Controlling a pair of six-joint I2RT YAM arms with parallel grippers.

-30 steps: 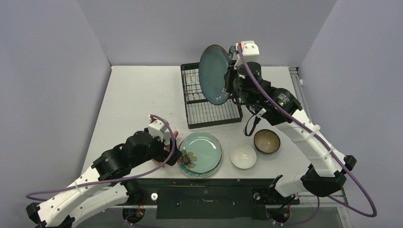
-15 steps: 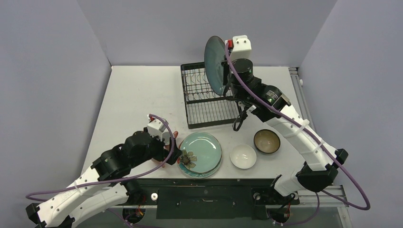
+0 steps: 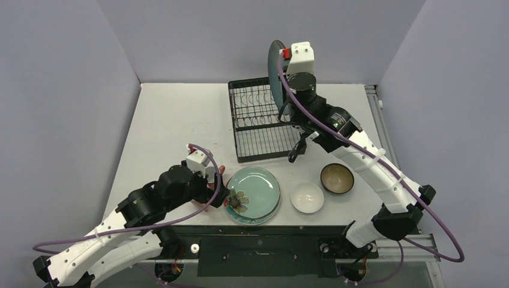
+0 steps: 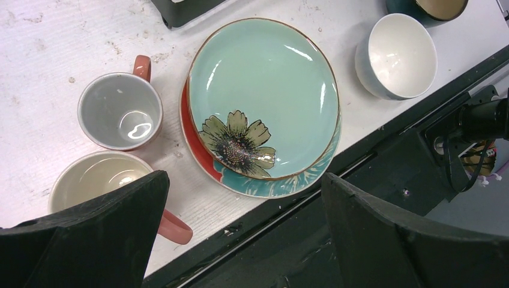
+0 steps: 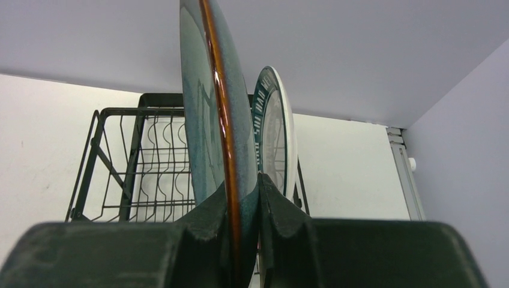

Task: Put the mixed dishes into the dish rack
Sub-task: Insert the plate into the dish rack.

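The right gripper (image 5: 243, 183) is clamped on the rim of the teal plate (image 5: 207, 120), holding it upright on edge above the dish rack (image 3: 264, 135). The plate should stay vertical, line up with a free slot beside the green-rimmed lettered plate (image 5: 277, 129), then go down slowly. Only the right wrist view shows that standing plate. The left gripper (image 4: 243, 180), jaws wide apart, hovers by the pink mugs (image 4: 120, 111).

Left arm (image 3: 144, 207): crouched, lower left; left gripper (image 3: 221, 191) spread wide.
Right arm (image 3: 366, 162): raised, upper centre; right gripper (image 5: 243, 204) pinching teal plate (image 5: 197, 120).
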